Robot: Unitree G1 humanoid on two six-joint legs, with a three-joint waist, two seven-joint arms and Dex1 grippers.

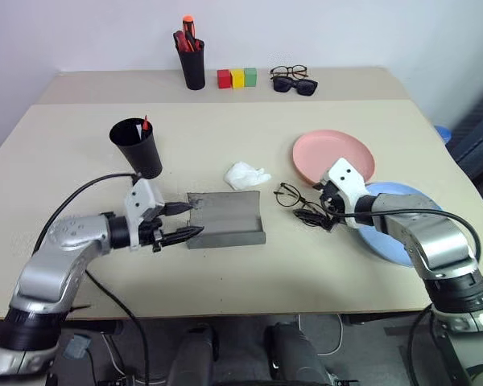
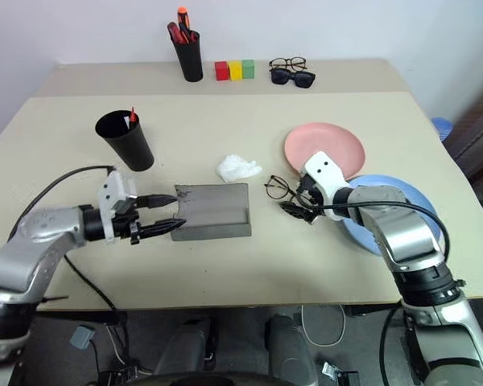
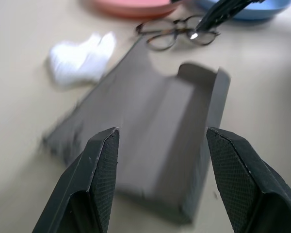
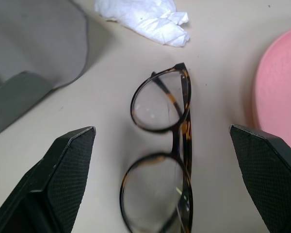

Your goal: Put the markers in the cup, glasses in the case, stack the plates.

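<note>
**Both sets of fingers spread, case and glasses between them**

On the beige surface (image 1: 322, 265) in front of me the grey case (image 1: 225, 219) lies with its flap folded back flat. My left fingers (image 1: 181, 221) stand apart at its near end, gripping nothing; in my left wrist view the case lies just past the tips. My right fingers (image 1: 315, 211) are spread wide and empty over the glasses (image 1: 294, 195), which lie lenses-down just beside the case's far end, between it and the plates. In my right wrist view the frame (image 4: 167, 150) sits between my two tips. The pink plate (image 1: 334, 155) lies beside the blue plate (image 1: 402, 211), their rims meeting, not stacked. A crumpled white tissue (image 1: 246, 174) lies near the case. The black cup (image 1: 137, 147) stands upright to my left with a red-tipped marker (image 1: 146, 123) inside it.
</note>
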